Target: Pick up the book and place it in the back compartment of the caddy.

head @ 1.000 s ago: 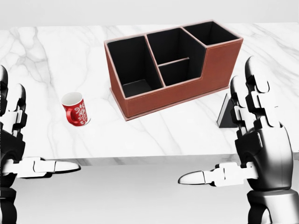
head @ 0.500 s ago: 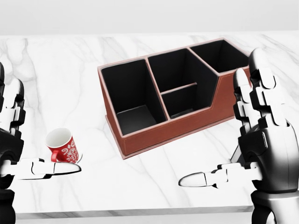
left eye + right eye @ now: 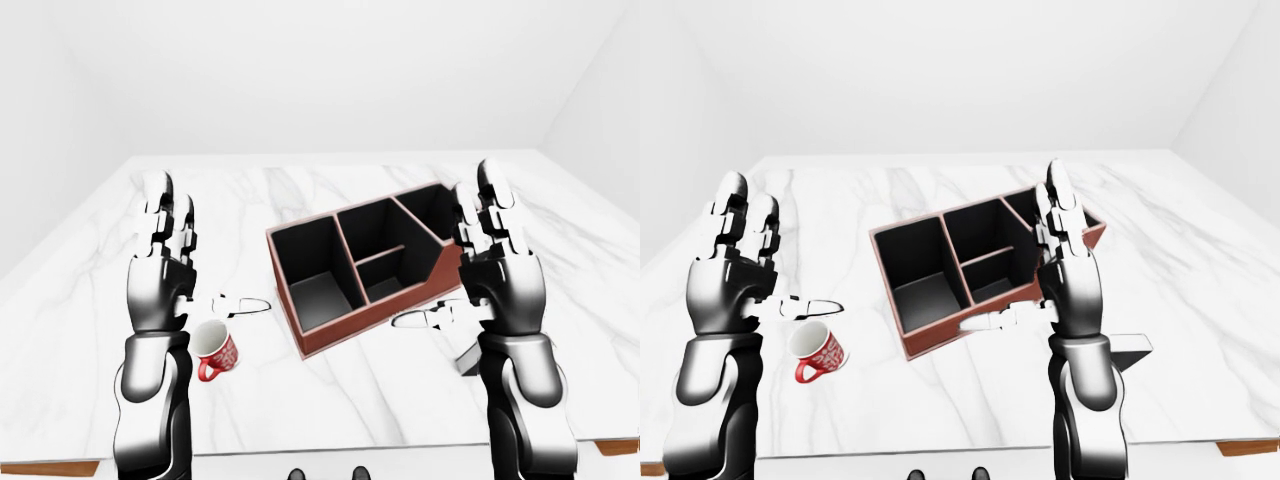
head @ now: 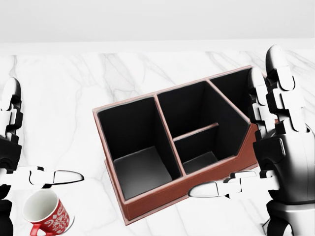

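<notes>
The brown caddy (image 4: 156, 200) with black compartments stands on the white marble table (image 3: 90, 300), in the middle of the head view. The book (image 3: 1132, 345) is a dark flat shape standing upright on the table to the right of the caddy, mostly hidden behind my right arm; a sliver also shows in the left-eye view (image 3: 467, 362). My right hand (image 3: 441, 250) is open and raised, palm toward the caddy's right end, thumb pointing left. My left hand (image 3: 210, 250) is open and raised left of the caddy. Both hands are empty.
A red mug (image 4: 47, 217) with a white pattern stands left of the caddy, below my left thumb. The table's near edge (image 3: 330, 450) runs along the bottom of the eye views. White walls surround the table.
The camera has moved in toward the table: the caddy looks larger and lower in the head view, and the mug has slid to the bottom left. Both hands stay open.
</notes>
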